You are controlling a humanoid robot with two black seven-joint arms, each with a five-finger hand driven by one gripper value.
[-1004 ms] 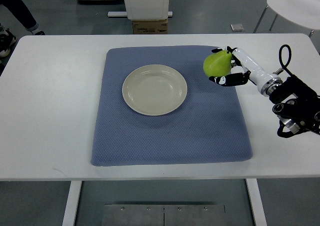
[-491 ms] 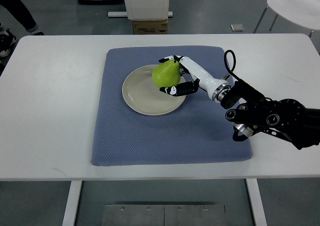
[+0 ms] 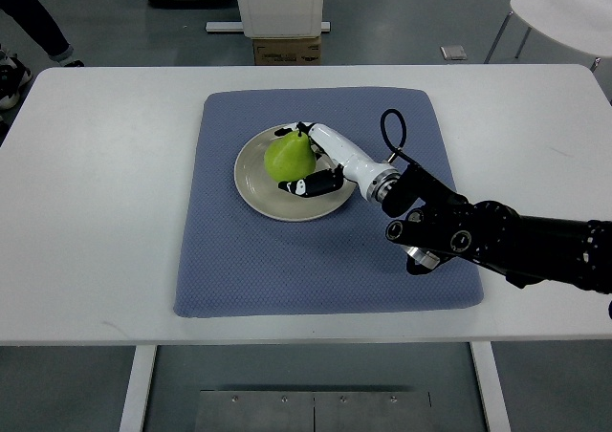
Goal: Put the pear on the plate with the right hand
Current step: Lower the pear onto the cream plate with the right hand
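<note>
A green pear (image 3: 286, 156) is over the middle of the cream plate (image 3: 253, 182), which rests on the blue mat (image 3: 325, 250). My right hand (image 3: 304, 160) reaches in from the right and is shut on the pear, its white and black fingers wrapped round the fruit's right side and underside. I cannot tell whether the pear touches the plate. The left arm does not show.
The mat lies on a white table (image 3: 96, 212). A white chair (image 3: 564, 16) stands beyond the table's far right corner, and a cardboard box (image 3: 287, 48) sits on the floor behind the table. A person's leg and shoe (image 3: 19, 40) show at the top left.
My right hand has carried the pear leftward from over the mat's right part to over the plate's middle, and the arm has stretched further across the mat.
</note>
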